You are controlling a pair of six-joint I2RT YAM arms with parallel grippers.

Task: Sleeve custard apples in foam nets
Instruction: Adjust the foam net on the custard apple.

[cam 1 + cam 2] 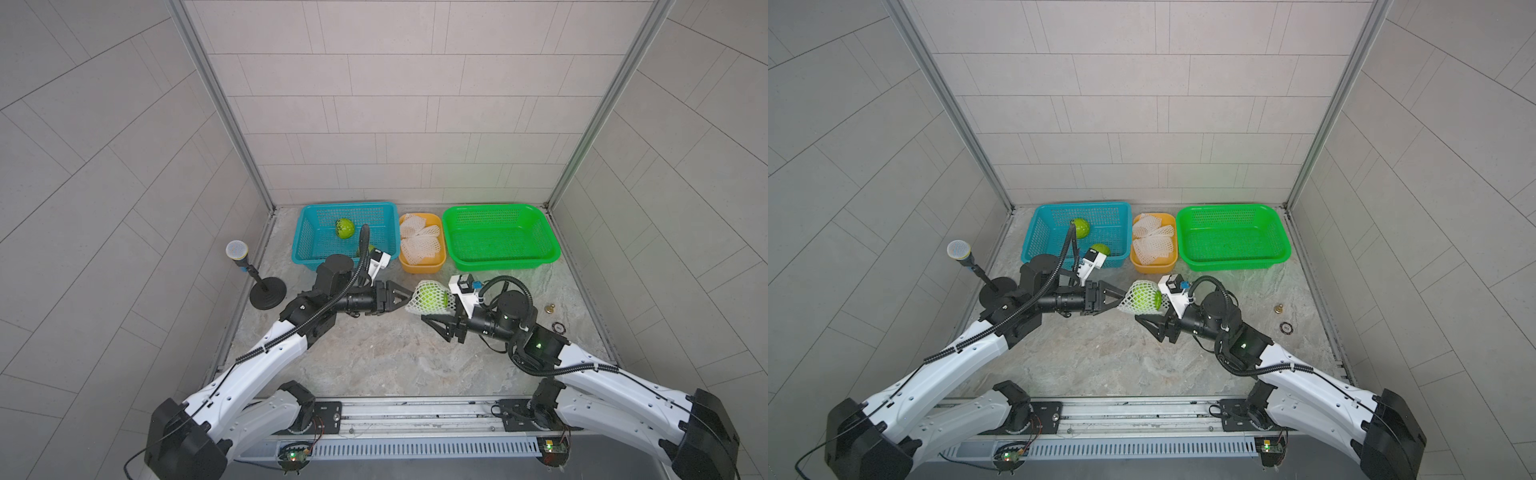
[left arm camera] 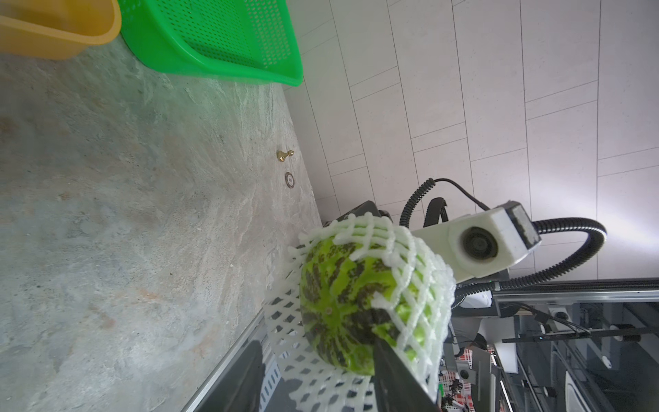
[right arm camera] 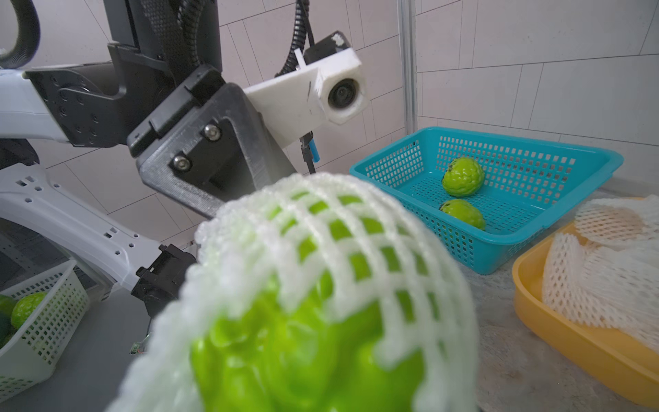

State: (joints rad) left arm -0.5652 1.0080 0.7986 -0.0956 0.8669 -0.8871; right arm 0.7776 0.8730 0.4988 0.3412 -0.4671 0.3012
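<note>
**Position.** The apple (image 1: 432,298) appears clear of the worktop (image 1: 374,353). It sits between the two tools, in front of the yellow tray (image 1: 422,267). A net (image 1: 412,306) covers most of it.

**Tool state.** The right tool (image 1: 435,309) has its jaws set wide with the apple between them. One finger is hidden, so the grip is judged rather than confirmed: it appears to clamp the fruit across its girth. The left tool (image 1: 407,300) is open. Its jaws stand either side of the net's slack end and hold nothing.

**Orientation.** The net's long axis runs roughly level from tool to tool. Its open, slack skirt points at the left tool, and in the left wrist view the apple's pitted end shows through that opening. The opposite end shows bare green beside the right tool in both top views.

**Handling.** Treat the apple as firm, roundish and moderately light. Its glossy, bumpy skin is likely to slip in hard jaws. Grip it across the widest part, over the net, which pads and adds friction. The net is soft, springy and nearly weightless. Take it at the rim, not mid-mesh, where a finger can snag a hole.

**Remaining stock.** Two bare apples (image 3: 463,177) lie in the blue basket (image 1: 303,241). Spare nets (image 1: 417,239) fill the yellow tray. The green basket (image 1: 503,261) stands beside the tray.
</note>
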